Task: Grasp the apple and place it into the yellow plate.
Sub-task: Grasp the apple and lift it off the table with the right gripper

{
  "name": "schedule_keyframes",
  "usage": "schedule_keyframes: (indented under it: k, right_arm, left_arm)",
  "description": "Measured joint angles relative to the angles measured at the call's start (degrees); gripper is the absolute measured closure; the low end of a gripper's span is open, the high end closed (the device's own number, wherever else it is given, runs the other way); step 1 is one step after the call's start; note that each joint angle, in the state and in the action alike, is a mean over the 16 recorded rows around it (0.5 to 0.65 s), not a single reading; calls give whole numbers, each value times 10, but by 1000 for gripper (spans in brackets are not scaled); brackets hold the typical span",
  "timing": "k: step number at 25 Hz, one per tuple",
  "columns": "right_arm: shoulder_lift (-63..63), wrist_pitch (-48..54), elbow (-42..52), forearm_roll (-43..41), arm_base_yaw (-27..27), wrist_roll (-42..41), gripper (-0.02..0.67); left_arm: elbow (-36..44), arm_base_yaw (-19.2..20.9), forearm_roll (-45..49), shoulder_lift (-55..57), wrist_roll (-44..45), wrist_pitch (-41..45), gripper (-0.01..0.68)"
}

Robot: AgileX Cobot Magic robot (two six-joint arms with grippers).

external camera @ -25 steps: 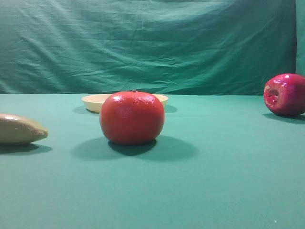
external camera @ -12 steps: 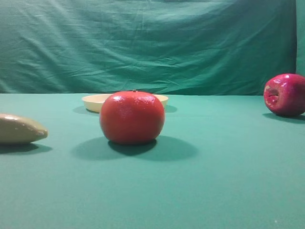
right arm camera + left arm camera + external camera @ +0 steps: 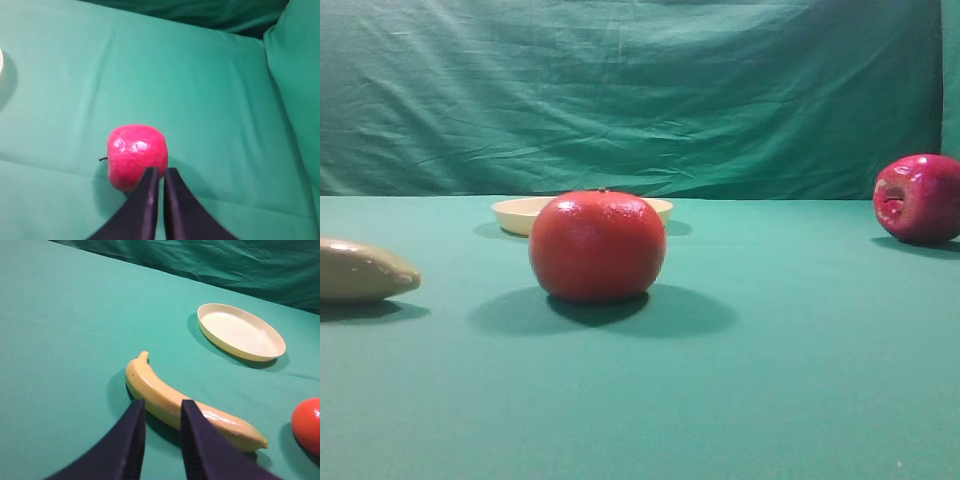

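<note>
The apple [image 3: 920,197], dark crimson with a pale notch, sits at the far right of the exterior view. In the right wrist view the apple [image 3: 136,156] lies just beyond my right gripper [image 3: 161,172], whose fingers are closed together and empty, tips at the apple's near right side. The yellow plate [image 3: 516,213] lies at the back, partly hidden behind an orange-red fruit. In the left wrist view the plate [image 3: 240,332] is empty. My left gripper [image 3: 161,407] hovers above a banana with a narrow gap between its fingers, holding nothing. Neither gripper shows in the exterior view.
A large orange-red dimpled fruit [image 3: 597,246] stands mid-table in front of the plate; it also shows in the left wrist view [image 3: 307,425]. A tan banana [image 3: 362,270] lies at the left, also under the left gripper [image 3: 200,412]. A green cloth [image 3: 640,90] hangs behind.
</note>
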Motion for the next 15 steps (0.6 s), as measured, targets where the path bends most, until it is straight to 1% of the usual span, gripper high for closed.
schedule_keyframes:
  k: [7, 10, 13, 15]
  right_arm:
    - [88, 30, -65, 1, 13, 3, 197]
    - [123, 34, -86, 1, 15, 5, 90]
    - [157, 37, -105, 1, 15, 8, 22]
    - [179, 39, -116, 1, 15, 10, 6]
  left_arm:
    - [0, 0, 0, 0, 0, 0, 516]
    - [0, 0, 0, 0, 0, 0, 516]
    - [0, 0, 0, 0, 0, 0, 516]
    - [0, 0, 0, 0, 0, 0, 516]
